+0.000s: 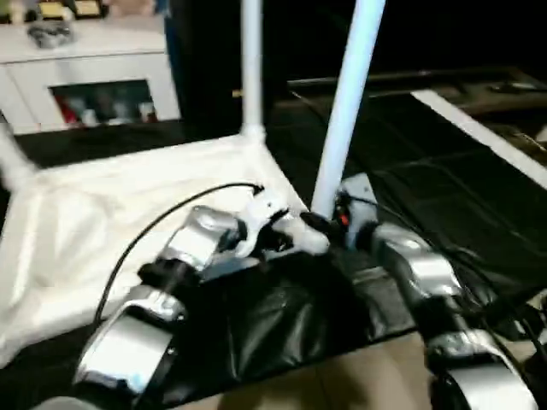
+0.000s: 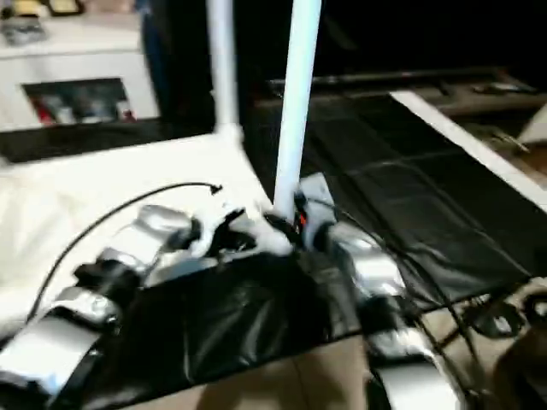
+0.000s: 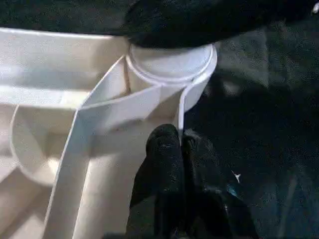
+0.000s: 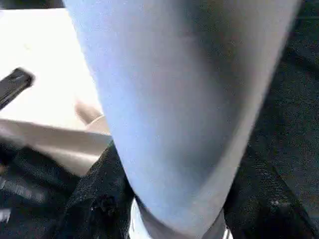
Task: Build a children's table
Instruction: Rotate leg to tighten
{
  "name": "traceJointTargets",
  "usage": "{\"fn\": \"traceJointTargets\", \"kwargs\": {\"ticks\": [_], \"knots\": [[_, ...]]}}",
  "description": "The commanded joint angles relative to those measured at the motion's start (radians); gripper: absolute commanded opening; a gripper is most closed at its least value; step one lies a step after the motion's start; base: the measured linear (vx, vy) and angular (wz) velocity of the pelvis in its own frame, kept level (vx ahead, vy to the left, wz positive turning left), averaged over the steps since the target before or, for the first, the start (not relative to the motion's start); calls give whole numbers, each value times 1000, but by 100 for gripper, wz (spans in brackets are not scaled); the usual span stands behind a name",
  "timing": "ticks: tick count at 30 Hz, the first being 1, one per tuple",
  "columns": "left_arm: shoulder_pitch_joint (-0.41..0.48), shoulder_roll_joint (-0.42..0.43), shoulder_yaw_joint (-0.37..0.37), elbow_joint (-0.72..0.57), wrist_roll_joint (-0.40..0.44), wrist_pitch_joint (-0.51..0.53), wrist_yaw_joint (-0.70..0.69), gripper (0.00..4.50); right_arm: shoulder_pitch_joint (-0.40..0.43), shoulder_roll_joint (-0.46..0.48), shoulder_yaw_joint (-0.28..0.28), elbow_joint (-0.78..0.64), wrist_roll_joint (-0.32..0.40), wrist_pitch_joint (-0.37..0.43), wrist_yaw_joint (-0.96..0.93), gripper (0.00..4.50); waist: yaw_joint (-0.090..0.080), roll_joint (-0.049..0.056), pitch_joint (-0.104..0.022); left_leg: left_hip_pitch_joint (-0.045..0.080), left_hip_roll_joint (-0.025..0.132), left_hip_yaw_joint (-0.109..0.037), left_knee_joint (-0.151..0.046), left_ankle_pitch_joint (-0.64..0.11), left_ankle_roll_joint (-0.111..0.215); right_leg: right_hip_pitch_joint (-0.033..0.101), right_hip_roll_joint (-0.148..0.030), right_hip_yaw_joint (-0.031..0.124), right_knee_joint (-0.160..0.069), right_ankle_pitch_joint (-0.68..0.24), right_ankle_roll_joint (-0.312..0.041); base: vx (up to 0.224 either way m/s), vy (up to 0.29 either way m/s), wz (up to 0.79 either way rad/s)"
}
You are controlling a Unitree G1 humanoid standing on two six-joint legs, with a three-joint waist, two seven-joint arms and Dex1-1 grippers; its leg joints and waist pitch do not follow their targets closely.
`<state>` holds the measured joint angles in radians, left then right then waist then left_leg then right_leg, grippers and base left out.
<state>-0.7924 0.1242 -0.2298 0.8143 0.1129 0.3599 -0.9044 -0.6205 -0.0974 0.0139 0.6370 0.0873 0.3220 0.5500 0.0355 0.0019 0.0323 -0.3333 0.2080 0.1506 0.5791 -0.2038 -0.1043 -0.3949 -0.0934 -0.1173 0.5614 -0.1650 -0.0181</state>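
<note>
The tabletop (image 1: pixel 128 205) is laid underside up on black sheeting (image 1: pixel 410 179). At its near corner socket (image 3: pixel 172 62) a white leg (image 1: pixel 346 111) is gripped low down in the right gripper's (image 1: pixel 329 224) jaws. Beside that socket the left gripper (image 3: pixel 179 149) is held with jaws clenched on the tabletop's thin rim wall. A second leg (image 1: pixel 250 68) is seated upright at the far corner.

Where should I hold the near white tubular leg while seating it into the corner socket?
Grip the near white tubular leg low on its straight shaft, just above the corner socket of the white ribbed plastic tabletop, from the robot's right. The round tube suits opposing fingers, and the tabletop blocks the left.
</note>
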Motion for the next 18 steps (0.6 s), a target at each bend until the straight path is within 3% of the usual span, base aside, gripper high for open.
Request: {"fn": "traceJointTargets", "kwargs": {"ticks": [1, 2, 7, 9, 10, 12, 13, 14, 18], "knots": [[-44, -93, -21, -8, -39, -15, 8, 0, -8, 108, 85, 53, 18, 21, 42, 199, 0, 2, -43, -13, 6, 0, -78, -301, 40, 48, -50, 29, -89, -497, -96, 0, 0, 0], [-44, -87, -23, -8, -34, -18, 4, 0, -4, 111, 80, 50, 23, 14, 66, 252, 2, -3, -44, -11, 6, 2, -76, -297, 49, 46, -52, 32, -88, -484, -102, 0, 0, 0], [-23, -34, -48, -28, -12, -52, -53, 0, 28, 77, 70, 10, 50, 19, 136, 288, 8, -2, -47, -13, 10, 7, -78, -235, 72, 51, -54, 43, -76, -389, -147, 0, 0, 0], [-15, -12, -63, -31, 3, -72, -75, 0, 37, 57, 69, 5, 49, 10, 153, 314, 8, 11, -50, -12, 13, 8, -77, -226, 71, 50, -54, 45, -73, -368, -160, 0, 0, 0], [-15, -11, -63, -32, 4, -73, -76, 0, 37, 56, 69, 5, 49, 9, 154, 314, 8, 11, -50, -12, 13, 8, -77, -226, 71, 50, -54, 45, -73, -368, -160, 0, 0, 0], [-1, 17, -79, -48, 11, -89, -118, 0, 50, 20, 72, -3, 45, -13, 195, 347, 11, 4, -57, -16, 13, 11, -74, -179, 74, 57, -54, 47, -61, -284, -187, 0, 0, 0], [14, 52, -92, -67, 9, -116, -176, 0, 69, -31, 78, -26, 47, -27, 264, 347, 18, 16, -58, -15, 16, 9, -73, -149, 82, 59, -55, 48, -52, -221, -210, 0, 0, 0], [22, 71, -100, -77, 9, -128, -209, 0, 81, -59, 79, -43, 54, -29, 306, 361, 18, 10, -59, -17, 16, 12, -70, -132, 97, 62, -52, 48, -48, -169, -227, 0, 0, 0], [37, 133, -127, -91, 17, -197, -308, 0, 119, -156, 78, -98, 76, -41, 452, 398, 33, 9, -60, -18, 17, 17, -65, -86, 123, 65, -50, 49, -35, -79, -263, 0, 0, 0]]}}
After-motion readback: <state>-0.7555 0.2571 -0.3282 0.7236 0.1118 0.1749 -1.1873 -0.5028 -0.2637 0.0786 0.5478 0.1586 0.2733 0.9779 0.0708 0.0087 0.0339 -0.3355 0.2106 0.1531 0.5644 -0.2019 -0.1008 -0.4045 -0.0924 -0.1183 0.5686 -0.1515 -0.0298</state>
